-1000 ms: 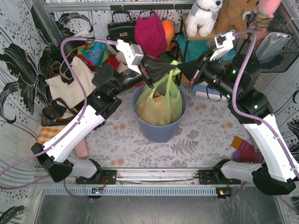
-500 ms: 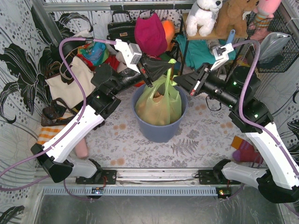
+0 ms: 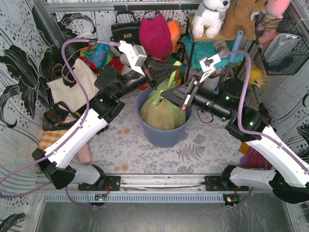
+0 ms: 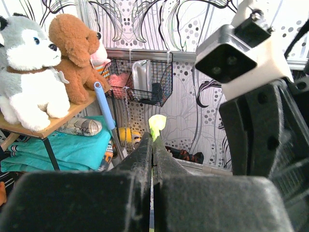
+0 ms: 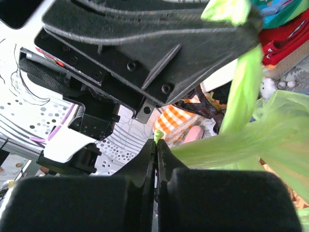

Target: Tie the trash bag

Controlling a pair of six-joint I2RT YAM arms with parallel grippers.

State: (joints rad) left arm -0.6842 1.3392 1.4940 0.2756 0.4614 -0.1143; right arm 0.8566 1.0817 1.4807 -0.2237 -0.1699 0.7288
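Note:
The lime-green trash bag sits in the blue-grey round bin, with brown paper showing through. My left gripper is above the bin, shut on one twisted ear of the bag; a green tip pokes out of its jaws in the left wrist view. My right gripper reaches in from the right, below the left gripper, shut on the other ear; a small green tip shows between its closed jaws. The left gripper fills the top of the right wrist view, with the first ear hanging from it.
A cream tote with black straps lies at the left. A black handbag and a maroon bag stand behind the bin. Plush toys sit on a shelf at the back right, next to a wire basket.
My right gripper has moved left and down, from the right of the bag to under the left gripper, carrying its ear across. The left arm has held still.

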